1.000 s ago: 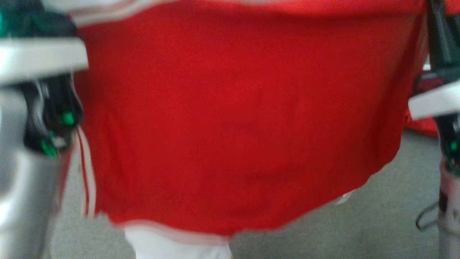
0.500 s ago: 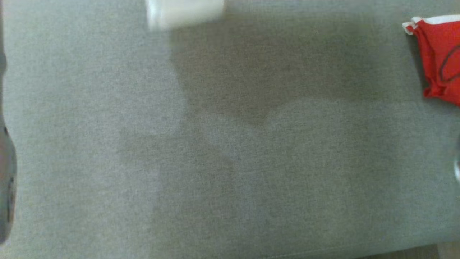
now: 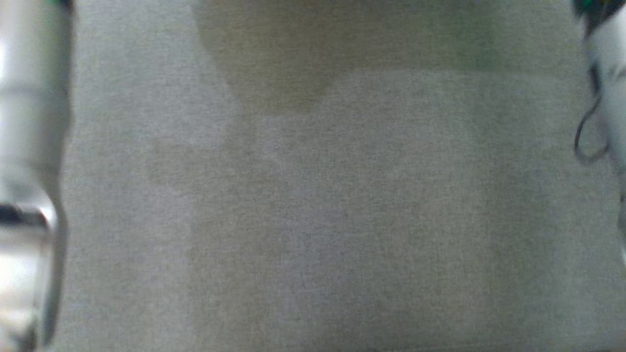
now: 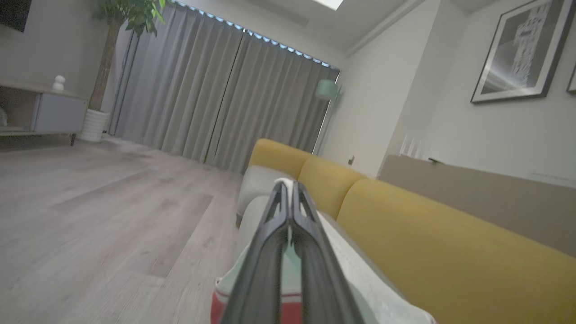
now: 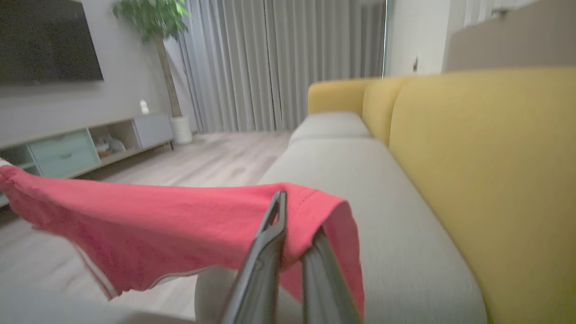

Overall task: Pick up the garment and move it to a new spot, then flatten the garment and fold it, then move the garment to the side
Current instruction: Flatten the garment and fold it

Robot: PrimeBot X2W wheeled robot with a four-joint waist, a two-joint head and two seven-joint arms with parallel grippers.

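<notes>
The garment (image 5: 148,225) is red with white trim and hangs in the air, stretched out to the left of my right gripper (image 5: 297,220). That gripper is shut on a folded red edge, and the cloth drapes over one finger. In the left wrist view my left gripper (image 4: 288,191) is shut, with a sliver of white cloth at its tip. The garment (image 4: 360,283) trails below its fingers as white, mint and red fabric. Both grippers are above the sofa's grey seat (image 5: 360,180).
In the head view, the grey seat cushion (image 3: 313,205) lies below, with my pale left forearm (image 3: 29,171) and right forearm (image 3: 611,73) at the edges. The yellow sofa back (image 5: 486,157) runs along one side. Wooden floor (image 4: 90,202), a TV cabinet (image 5: 90,139) and curtains lie beyond.
The head camera has swung: a second ago the hanging red garment spread across its picture, and now it looks down on bare seat cushion with a forearm at each edge.
</notes>
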